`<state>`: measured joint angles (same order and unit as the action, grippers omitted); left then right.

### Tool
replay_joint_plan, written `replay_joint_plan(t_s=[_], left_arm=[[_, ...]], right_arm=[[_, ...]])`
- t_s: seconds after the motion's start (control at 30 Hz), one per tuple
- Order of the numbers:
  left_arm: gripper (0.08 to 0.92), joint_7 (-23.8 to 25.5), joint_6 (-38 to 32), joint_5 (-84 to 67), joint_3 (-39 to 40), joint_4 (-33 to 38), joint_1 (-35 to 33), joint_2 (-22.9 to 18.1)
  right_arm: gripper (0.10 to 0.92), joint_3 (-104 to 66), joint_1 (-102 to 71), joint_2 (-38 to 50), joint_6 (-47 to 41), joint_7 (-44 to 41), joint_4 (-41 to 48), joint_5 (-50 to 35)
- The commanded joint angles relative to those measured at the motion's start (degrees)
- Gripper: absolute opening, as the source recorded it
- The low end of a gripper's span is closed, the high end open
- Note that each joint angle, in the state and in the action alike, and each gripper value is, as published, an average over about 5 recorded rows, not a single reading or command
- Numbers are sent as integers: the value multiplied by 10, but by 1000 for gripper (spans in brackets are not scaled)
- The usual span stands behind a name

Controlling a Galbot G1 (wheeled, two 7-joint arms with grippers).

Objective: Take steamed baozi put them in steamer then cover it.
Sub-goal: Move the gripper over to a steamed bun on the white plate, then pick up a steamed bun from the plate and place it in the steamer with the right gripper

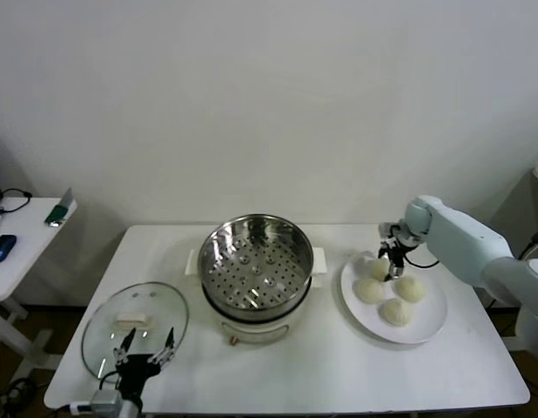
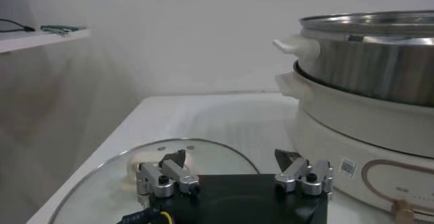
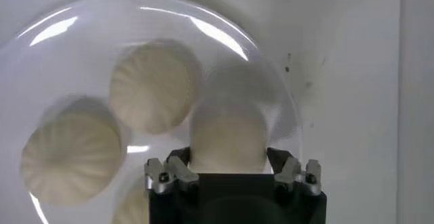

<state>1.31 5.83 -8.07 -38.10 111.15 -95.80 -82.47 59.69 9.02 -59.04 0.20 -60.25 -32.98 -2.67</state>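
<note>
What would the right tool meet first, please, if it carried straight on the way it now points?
Most likely the round cream-white dough bun sitting between the right tool's open fingers, on the flat white plate.

Four cream-white baozi (image 1: 396,311) with fine pleated ridges sit on a plain white plate (image 1: 430,324) at centre right. At centre, the shiny silver steamer (image 1: 255,261) shows a dotted perforated floor above a cream base. The clear glass cover (image 1: 135,326), lower left, carries a cream handle.
</note>
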Motion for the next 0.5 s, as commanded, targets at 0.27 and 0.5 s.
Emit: replay_joint_plan(t_s=[0.27, 0.5], left_arm=[[823, 0, -1, 5, 4, -4, 3, 3], [823, 0, -2, 11, 6, -4, 7, 2]], right_arm=[[700, 188, 227, 59, 23, -11, -207, -90], [704, 250, 411, 19, 119, -25, -334, -136]])
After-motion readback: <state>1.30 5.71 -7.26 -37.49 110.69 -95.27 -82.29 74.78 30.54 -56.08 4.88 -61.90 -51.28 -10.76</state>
